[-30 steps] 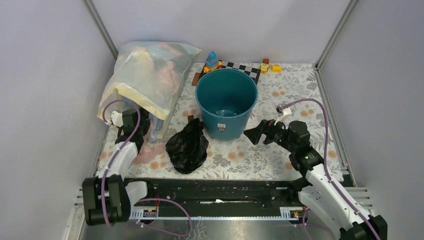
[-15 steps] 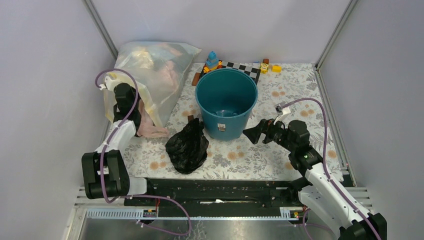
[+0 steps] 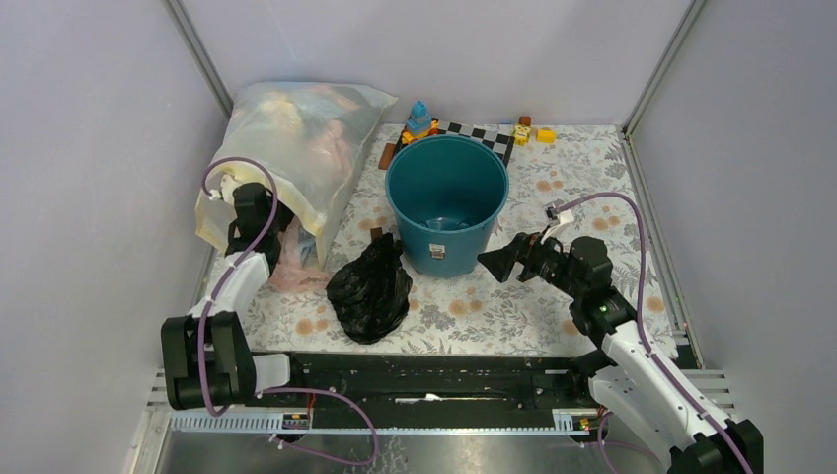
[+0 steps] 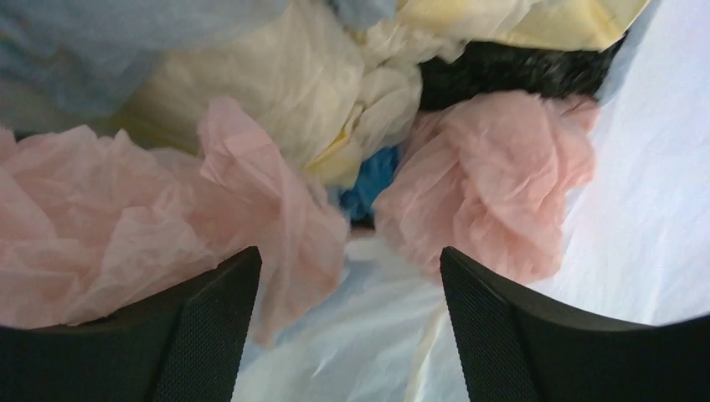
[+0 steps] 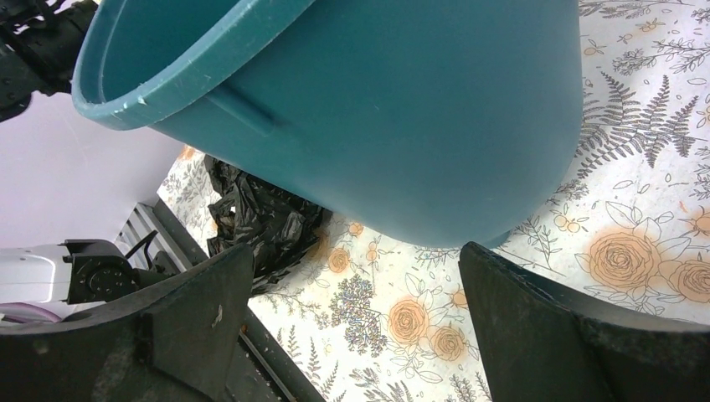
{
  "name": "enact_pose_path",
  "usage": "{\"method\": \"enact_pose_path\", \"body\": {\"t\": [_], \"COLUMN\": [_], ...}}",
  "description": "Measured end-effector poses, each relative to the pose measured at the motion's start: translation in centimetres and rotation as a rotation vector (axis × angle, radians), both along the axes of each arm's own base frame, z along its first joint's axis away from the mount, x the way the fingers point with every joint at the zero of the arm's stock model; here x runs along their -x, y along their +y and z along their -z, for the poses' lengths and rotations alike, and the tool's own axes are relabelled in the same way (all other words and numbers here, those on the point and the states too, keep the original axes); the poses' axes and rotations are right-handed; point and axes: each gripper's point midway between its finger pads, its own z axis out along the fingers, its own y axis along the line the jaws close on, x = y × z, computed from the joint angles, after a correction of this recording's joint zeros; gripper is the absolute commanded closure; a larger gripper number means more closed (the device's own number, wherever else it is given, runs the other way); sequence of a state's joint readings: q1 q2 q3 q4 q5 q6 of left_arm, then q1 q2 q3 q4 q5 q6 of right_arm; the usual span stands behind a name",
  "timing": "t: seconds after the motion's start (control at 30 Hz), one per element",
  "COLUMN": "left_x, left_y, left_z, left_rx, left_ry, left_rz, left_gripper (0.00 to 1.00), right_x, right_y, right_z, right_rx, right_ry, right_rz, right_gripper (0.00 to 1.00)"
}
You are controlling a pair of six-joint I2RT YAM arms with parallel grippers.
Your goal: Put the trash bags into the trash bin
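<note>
Glossy, crinkled black plastic was seen in one trash bag (image 3: 370, 288), slumped on the flowered tablecloth (image 3: 582, 158) just beside the base of one round, smooth teal bin (image 3: 446, 202) and outside it. The right gripper (image 5: 356, 276) was held near the bin's tapered wall with fingers spread, gripping nothing. The left gripper (image 4: 347, 276) was also spread, at the mouth of one large translucent bag (image 3: 291, 148), where two wads of thin pink film (image 4: 494, 176) were crumpled.

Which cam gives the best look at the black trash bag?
Top external: the whole black trash bag lies unobstructed, just near-left of the trash bin. Right wrist catches only part of it, past the bin's wall. Left wrist shows crumpled pink and cream material, and nothing that is clearly this bag.
</note>
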State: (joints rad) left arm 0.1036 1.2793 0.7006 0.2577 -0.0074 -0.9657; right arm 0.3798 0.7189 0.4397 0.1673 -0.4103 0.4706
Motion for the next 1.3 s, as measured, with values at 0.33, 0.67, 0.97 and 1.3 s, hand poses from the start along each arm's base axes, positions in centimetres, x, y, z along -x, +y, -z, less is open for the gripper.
{"method": "enact_pose_path", "body": {"t": [0.33, 0.67, 0.97, 1.3], "left_x": [7.5, 14.6, 18.4, 20.5], "left_y": [-1.3, -3.1, -7.0, -15.7], "left_z": [-1.7, -4.0, -5.9, -0.8], "left_rx": [0.036, -0.010, -0.026, -0.149], "left_ry": [0.148, 0.194, 0.095, 0.234], "left_rz": [0.022, 0.121, 0.327, 0.660], "left_gripper": [0.01, 0.02, 0.06, 0.08], "right_x": [0.4, 0.4, -0.6, -3.3], "right_y": [0.7, 1.0, 2.2, 3.9], "right_z": [1.8, 2.3, 4.5, 7.0], "right_rx": [-0.025, -0.034, -0.029, -0.020], "right_ry": [-0.011, -0.023, 0.012, 0.056], "right_rz": [-0.052, -0.069, -0.089, -0.055], "right_gripper": [0.00, 0.00, 0.00, 0.00]}}
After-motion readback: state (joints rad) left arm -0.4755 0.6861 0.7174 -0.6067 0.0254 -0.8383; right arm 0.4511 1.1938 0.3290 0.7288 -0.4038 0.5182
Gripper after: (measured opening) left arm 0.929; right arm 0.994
